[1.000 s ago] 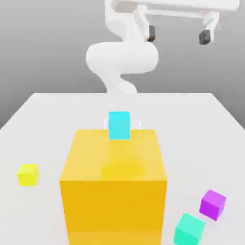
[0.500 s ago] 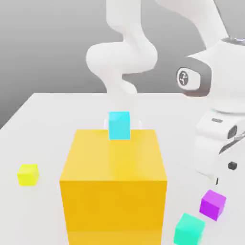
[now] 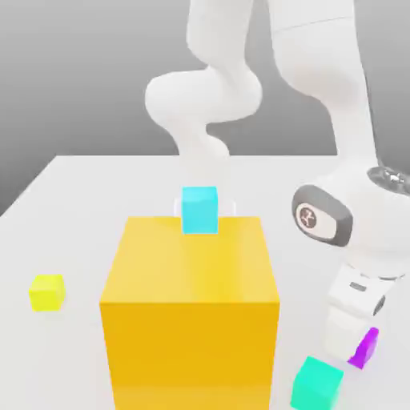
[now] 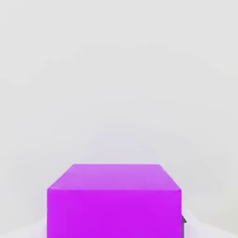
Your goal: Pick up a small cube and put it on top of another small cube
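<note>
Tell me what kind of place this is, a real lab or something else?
Most likely a simulated tabletop test scene, not a real lab. The flat white table, a featureless grey backdrop, and plain untextured blocks such as the big orange-yellow block and the small purple cube all look computer-rendered.

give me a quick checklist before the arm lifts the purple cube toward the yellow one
1. Gripper down at the purple cube: ok.
2. Jaws shut on the purple cube: ok, it sits close up in the hand view.
3. Grip centred on the cube: cannot tell.
4. Yellow cube free on the table with nothing on top: ok.
5. Big orange block with the cyan cube on top of it stands between the two cubes: not ok for a low path, lift high.
6. Teal cube close beside the gripper: cannot tell if touching.
</note>
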